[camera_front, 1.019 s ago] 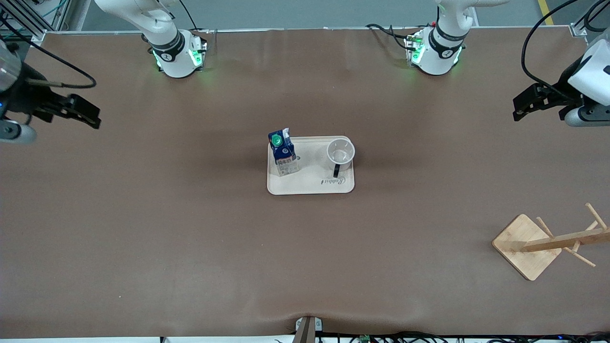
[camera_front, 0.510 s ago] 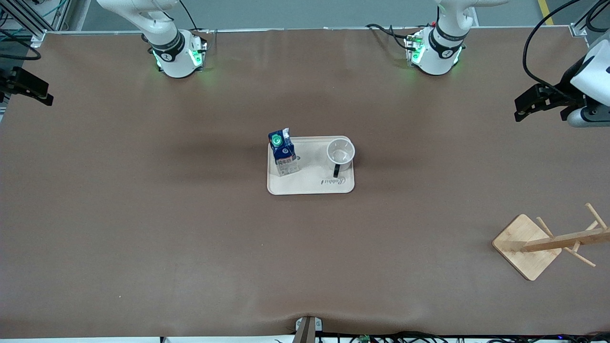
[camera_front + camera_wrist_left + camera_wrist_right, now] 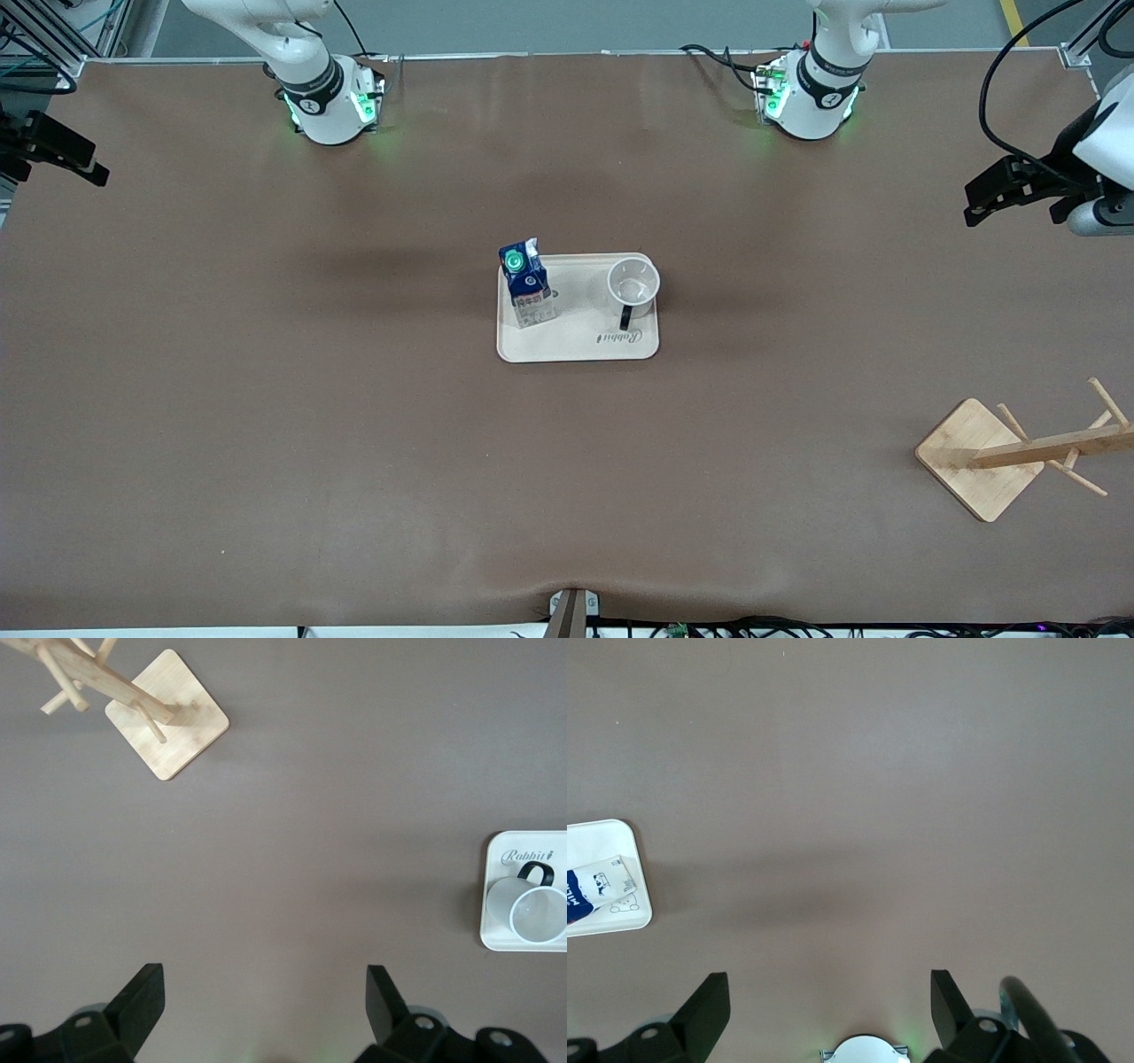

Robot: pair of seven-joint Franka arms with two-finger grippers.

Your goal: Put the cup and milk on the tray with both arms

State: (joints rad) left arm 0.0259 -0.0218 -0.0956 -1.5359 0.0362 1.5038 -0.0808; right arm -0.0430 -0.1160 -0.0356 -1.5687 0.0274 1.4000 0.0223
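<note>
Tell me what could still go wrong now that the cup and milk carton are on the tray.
The tall dark-blue and white milk carton stands right at the flat cream tray's edge toward the right arm's end; a nudge could tip it off. The white mug sits near the tray's corner toward the left arm's end. Both the left gripper and right gripper are open and well away over bare table, so any contact risk seems low.
</note>
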